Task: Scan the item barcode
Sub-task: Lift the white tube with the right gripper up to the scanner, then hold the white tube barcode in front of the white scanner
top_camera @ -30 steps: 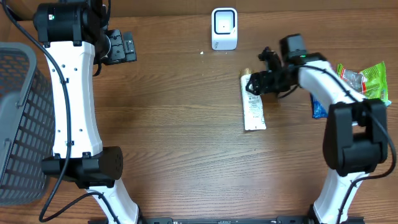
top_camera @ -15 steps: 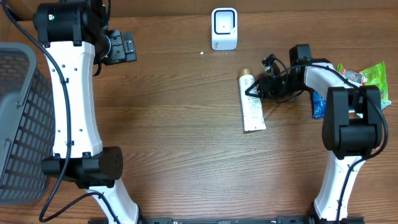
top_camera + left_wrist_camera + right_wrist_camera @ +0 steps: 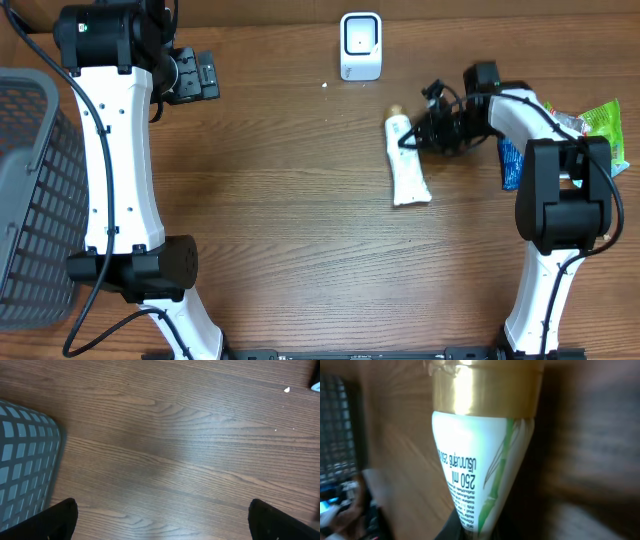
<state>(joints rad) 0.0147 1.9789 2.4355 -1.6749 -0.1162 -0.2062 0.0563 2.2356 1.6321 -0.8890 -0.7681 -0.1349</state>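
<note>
White plastic tube (image 3: 407,165) (gold cap), woodgrain table (image 3: 300,220)

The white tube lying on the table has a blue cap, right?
Not quite. The tube is white and it lies on the table, but its cap is gold, not blue. The right wrist view shows it close up.
</note>
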